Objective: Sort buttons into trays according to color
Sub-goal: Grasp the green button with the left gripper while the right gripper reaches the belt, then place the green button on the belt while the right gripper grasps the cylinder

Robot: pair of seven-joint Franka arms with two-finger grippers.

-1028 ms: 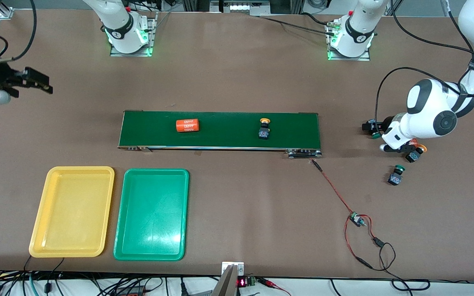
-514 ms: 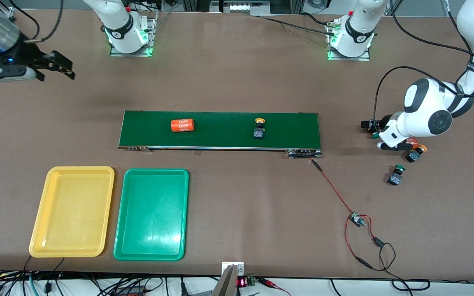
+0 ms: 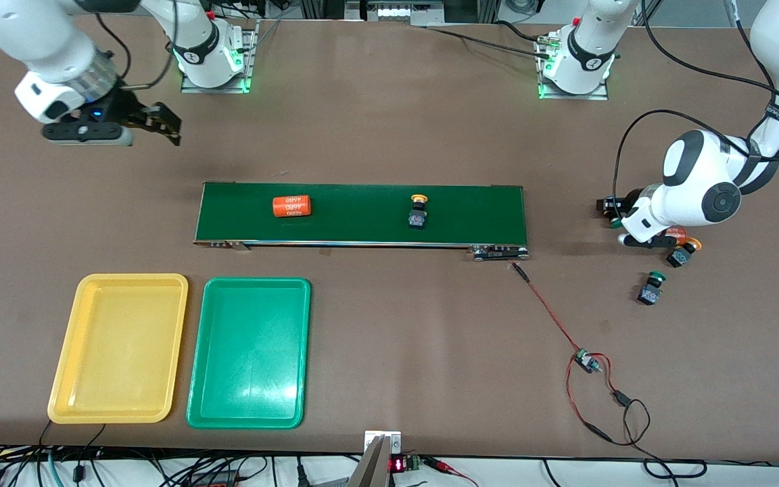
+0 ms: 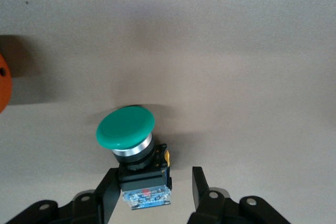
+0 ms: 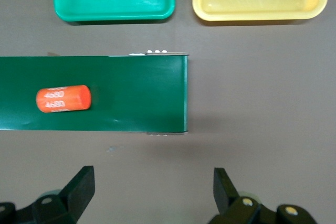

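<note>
A green button (image 4: 131, 145) lies on the table between my left gripper's (image 4: 154, 179) fingers; one finger touches its dark body and the other stands apart, so the gripper is open. In the front view this gripper (image 3: 611, 211) is low at the left arm's end of the table. A yellow button (image 3: 682, 252) and a second green button (image 3: 650, 287) lie near it. Another yellow button (image 3: 418, 210) rides on the conveyor belt (image 3: 362, 223). My right gripper (image 3: 159, 125) is open and empty in the air near the belt's other end. The yellow tray (image 3: 119, 348) and green tray (image 3: 249, 352) are empty.
An orange cylinder (image 3: 291, 205) lies on the belt, also in the right wrist view (image 5: 63, 99). Another orange object (image 3: 677, 235) sits under the left arm. A red and black wire with a small board (image 3: 585, 362) trails from the belt's end toward the front edge.
My right gripper has swung in from the table's end toward the belt. The orange cylinder and the yellow button have moved along the belt toward the right arm's end. My left arm shifted slightly.
</note>
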